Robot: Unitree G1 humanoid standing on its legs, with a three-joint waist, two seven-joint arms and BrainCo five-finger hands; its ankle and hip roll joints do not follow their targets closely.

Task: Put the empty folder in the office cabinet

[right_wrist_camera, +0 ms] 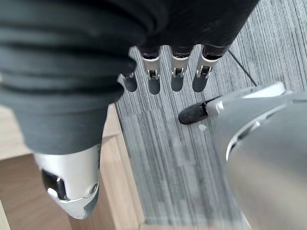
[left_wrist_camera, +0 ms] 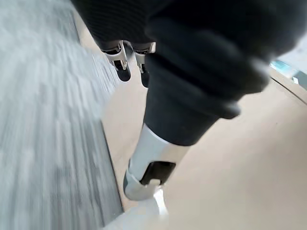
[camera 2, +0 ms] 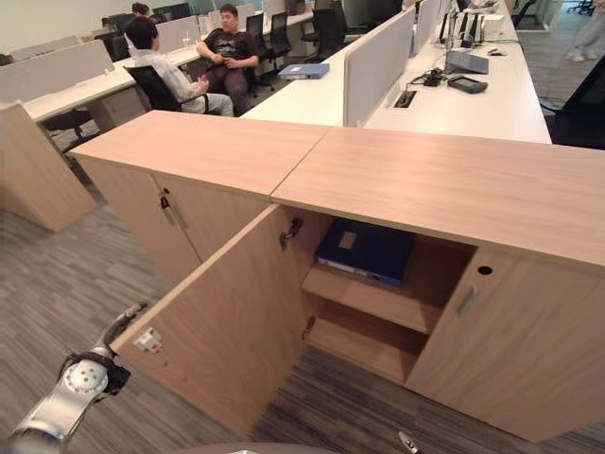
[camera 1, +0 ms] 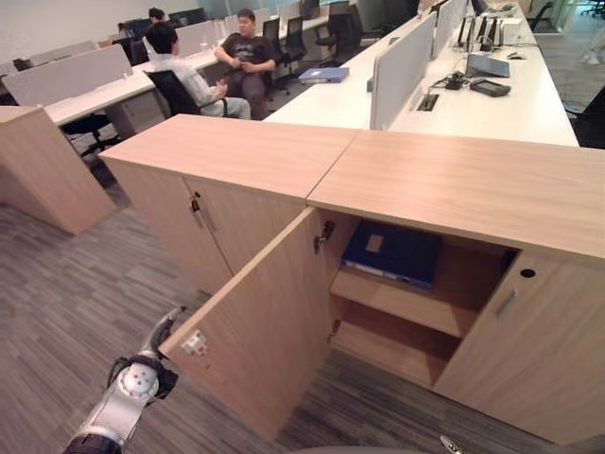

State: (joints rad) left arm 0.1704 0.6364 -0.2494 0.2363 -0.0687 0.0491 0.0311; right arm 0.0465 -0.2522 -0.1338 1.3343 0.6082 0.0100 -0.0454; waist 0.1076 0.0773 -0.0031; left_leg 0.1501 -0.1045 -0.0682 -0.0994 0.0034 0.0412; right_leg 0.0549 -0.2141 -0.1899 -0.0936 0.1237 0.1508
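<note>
Your left hand [camera 1: 163, 333] pushes with straight fingers on the open door's [camera 1: 260, 322] outer edge. Blue folder [camera 1: 392, 253] lies flat on the cabinet's [camera 1: 454, 180] upper shelf. Right wrist view adds your right hand [right_wrist_camera: 168, 72], fingers relaxed above carpet [right_wrist_camera: 177, 163].

No text, number or sign can be read anywhere. The dark blue flat folder [camera 1: 394, 253] on the upper shelf of the open light-wood office cabinet [camera 1: 454, 184], well beyond the left hand [camera 1: 159, 339] past the swung-out wooden door [camera 1: 260, 326], bears a pale rectangular label [camera 1: 374, 243], but nothing on it can be made out. A small white sticker-like fitting [camera 1: 195, 343] sits on the door's inner face just beside the left hand's fingers; any print there is too small to tell.
</note>
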